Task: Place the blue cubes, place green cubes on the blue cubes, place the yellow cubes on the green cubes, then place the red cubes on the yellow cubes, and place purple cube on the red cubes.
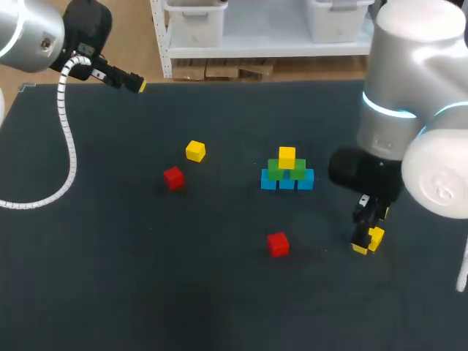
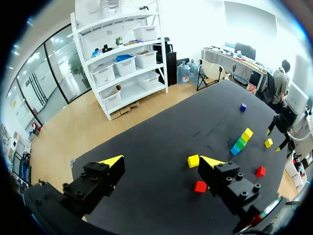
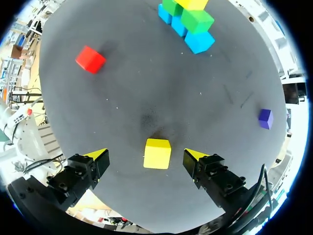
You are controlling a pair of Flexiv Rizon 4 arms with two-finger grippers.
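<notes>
Three blue cubes [image 1: 287, 181] stand in a row mid-table, with two green cubes [image 1: 276, 170] on them and one yellow cube [image 1: 287, 156] on top. A second yellow cube [image 1: 195, 151] and a red cube [image 1: 173, 178] lie to the left, another red cube [image 1: 278, 243] lies in front. My right gripper [image 3: 145, 155] is open, low over the table, with a third yellow cube [image 3: 157, 153] lying between its fingers, untouched. The purple cube [image 3: 265, 118] lies beyond it, hidden in the head view by my right arm. My left gripper [image 2: 162, 161] hangs open and empty above the far left corner.
The table [image 1: 110, 278] is a dark mat. The pyramid [image 3: 197, 20] stands ahead of my right gripper, with a red cube [image 3: 90, 59] off to one side. My right arm's bulk [image 1: 409, 95] covers the table's right rear.
</notes>
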